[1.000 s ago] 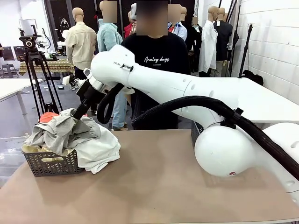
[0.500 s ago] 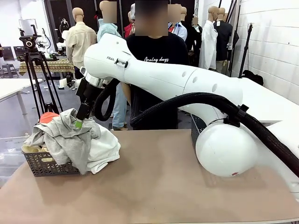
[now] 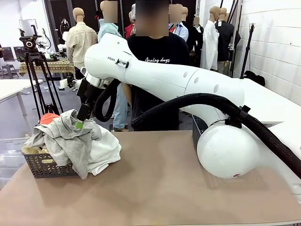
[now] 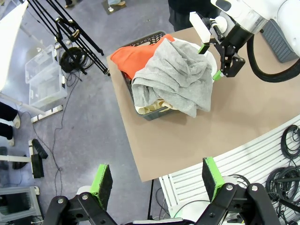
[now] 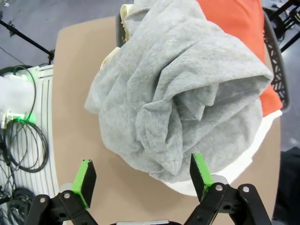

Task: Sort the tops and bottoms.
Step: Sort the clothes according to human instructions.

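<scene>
Where the garments pile up at the desk's left end, a crumpled grey garment [image 3: 66, 136] lies on top, creased into deep folds and hanging over the near rim of a dark grey plastic basket [image 3: 49, 165]. Beneath it a white garment [image 3: 106, 148] spills out of the basket's right side onto the desk [image 3: 164, 188]. An orange-red garment [image 3: 48, 117] shows at the far side of the heap, and a pale yellow one [image 3: 29, 150] peeps out low at the left, just above the basket rim.

From above, the left wrist view shows the grey garment [image 4: 176, 77] covering most of the basket [image 4: 140, 44], with the orange-red piece [image 4: 136, 56] at the far corner. The right wrist view looks straight down on the grey folds [image 5: 183, 98], with orange-red cloth [image 5: 234, 28] beyond and white cloth [image 5: 243, 154] under the lower edge.

The right claw [image 3: 79, 121] hangs just above the grey garment, its jaws spread wide and holding nothing; its green pads [image 5: 84, 180] stand well apart. The left claw [image 4: 157, 180] is high above the desk's near-left corner, jaws also fully spread and empty.

The right arm [image 3: 188, 87] reaches across the middle of the desk from the right, and its black cable hose [image 3: 188, 103] loops along it. A person in a black T-shirt [image 3: 157, 54] stands at the far side, partly hidden by that arm. A camera tripod [image 3: 35, 70] stands on the floor to the far left.
</scene>
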Robot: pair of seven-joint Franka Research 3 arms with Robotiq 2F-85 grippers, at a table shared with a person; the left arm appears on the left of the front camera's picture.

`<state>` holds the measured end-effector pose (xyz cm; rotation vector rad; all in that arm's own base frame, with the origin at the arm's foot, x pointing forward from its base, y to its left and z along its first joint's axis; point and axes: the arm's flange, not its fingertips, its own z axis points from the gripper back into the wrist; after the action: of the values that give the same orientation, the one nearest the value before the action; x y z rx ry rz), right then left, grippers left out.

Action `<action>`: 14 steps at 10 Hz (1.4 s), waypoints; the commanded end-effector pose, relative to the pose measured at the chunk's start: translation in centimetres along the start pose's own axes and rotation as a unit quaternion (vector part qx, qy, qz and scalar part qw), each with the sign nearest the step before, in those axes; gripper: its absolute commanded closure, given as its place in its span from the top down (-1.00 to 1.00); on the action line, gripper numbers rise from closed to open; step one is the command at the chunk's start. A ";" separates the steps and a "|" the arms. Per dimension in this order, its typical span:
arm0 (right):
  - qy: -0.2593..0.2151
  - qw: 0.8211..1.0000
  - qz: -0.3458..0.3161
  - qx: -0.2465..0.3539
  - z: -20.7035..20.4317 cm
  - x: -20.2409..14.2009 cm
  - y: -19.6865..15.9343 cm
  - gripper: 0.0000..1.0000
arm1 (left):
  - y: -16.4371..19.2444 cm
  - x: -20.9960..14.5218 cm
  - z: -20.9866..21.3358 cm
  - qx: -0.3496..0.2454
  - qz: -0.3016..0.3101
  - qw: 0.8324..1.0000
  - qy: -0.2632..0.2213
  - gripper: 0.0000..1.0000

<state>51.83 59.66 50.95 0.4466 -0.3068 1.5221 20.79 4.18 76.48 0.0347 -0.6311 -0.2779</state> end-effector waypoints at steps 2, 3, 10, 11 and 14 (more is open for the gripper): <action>0.003 1.000 -0.001 0.002 -0.1 0.0 0.1 1.00 | 0.1 -0.2 0.2 0.005 0.002 1.000 0.005 1.00; 0.003 1.000 -0.001 0.002 -0.1 0.0 0.1 1.00 | 0.1 -0.2 0.2 0.005 0.002 1.000 0.005 1.00; 0.003 1.000 -0.001 0.002 -0.1 0.0 0.1 1.00 | 0.1 -0.2 0.2 0.005 0.002 1.000 0.005 1.00; 0.003 1.000 -0.001 0.002 -0.1 0.0 0.1 1.00 | 0.1 -0.2 0.2 0.005 0.002 1.000 0.005 1.00; 0.003 1.000 -0.001 0.002 -0.1 0.0 0.1 1.00 | 0.1 -0.2 0.2 0.005 0.002 1.000 0.005 1.00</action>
<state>51.82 59.67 50.95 0.4468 -0.3064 1.5222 20.79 4.18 76.48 0.0348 -0.6311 -0.2779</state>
